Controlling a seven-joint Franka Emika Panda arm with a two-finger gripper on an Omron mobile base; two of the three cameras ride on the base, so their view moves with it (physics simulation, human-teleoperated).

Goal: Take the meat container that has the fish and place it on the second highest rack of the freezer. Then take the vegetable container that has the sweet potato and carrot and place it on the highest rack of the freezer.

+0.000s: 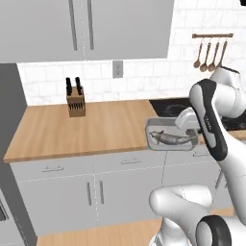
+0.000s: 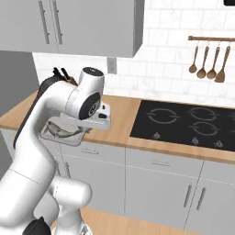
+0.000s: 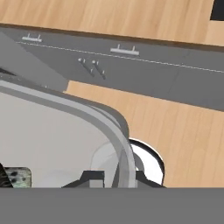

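Flanking meat container [image 1: 169, 138]: knife block [image 1: 75, 102], stove [image 2: 183, 123].

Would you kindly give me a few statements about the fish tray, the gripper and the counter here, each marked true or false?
1. The gripper is clamped on the rim of the meat container. True.
2. The fish lies in the meat container. True.
3. The meat container rests flat in the middle of the counter. False: it is held at the counter's front edge, jutting out beyond it.
4. A knife block stands at the back of the counter. True.
5. Pots stand on the cooktop. False: its burners are bare.
6. The utensils lie on the counter. False: they hang from a wall rail.
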